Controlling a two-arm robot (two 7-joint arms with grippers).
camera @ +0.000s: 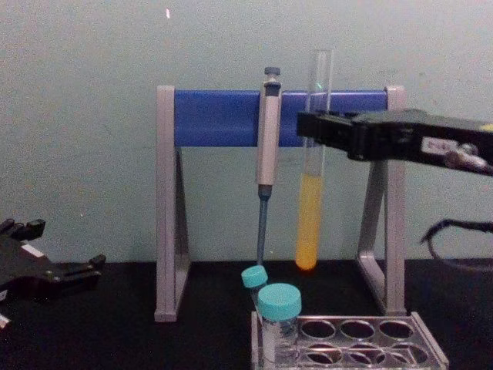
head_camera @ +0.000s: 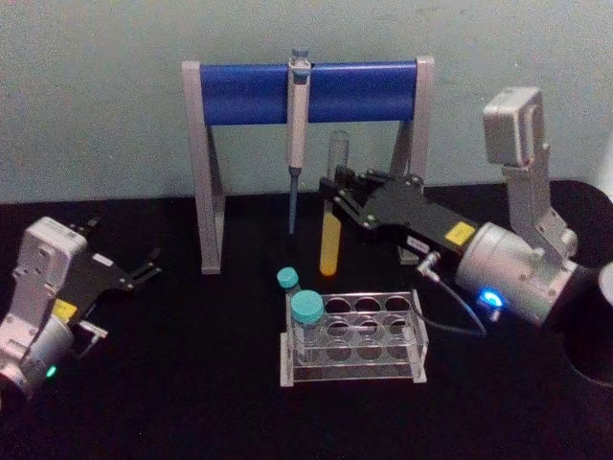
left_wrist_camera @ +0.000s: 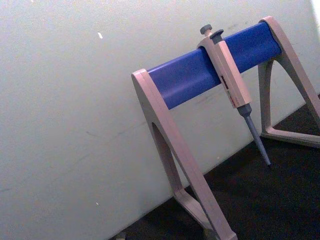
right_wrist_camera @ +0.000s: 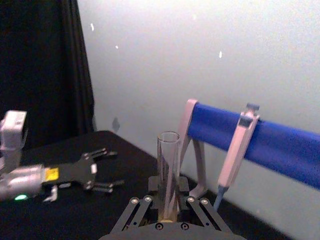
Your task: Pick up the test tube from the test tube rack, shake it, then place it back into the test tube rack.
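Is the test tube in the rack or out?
Out. The right end effector holds the test tube upright, bottom clear of the test tube rack; left end effector parked open at left.

Test tube [camera: 310,208]: clear glass, smooth and glossy, with thin highlights along the wall.
Test tube rack [head_camera: 354,372]: clear hard plastic, glossy, edges catching light.
Vials [head_camera: 307,321]: clear bodies; teal caps of matt plastic.
Pipette stand [head_camera: 204,172]: grey legs matt and plastic-looking; blue crossbar smooth with a soft sheen.
Pipette [head_camera: 297,125]: pale grey plastic, smooth, dull.
Right gripper [head_camera: 333,196]: jaws and linkages black and matt; wrist housing silver-grey, smooth, slight sheen.
Left gripper [head_camera: 151,266]: same black matt finish.
Table [head_camera: 172,383]: black, matt, no reflections; cloth or board, cannot tell.
Wall [head_camera: 96,96]: pale, matt, a few specks.
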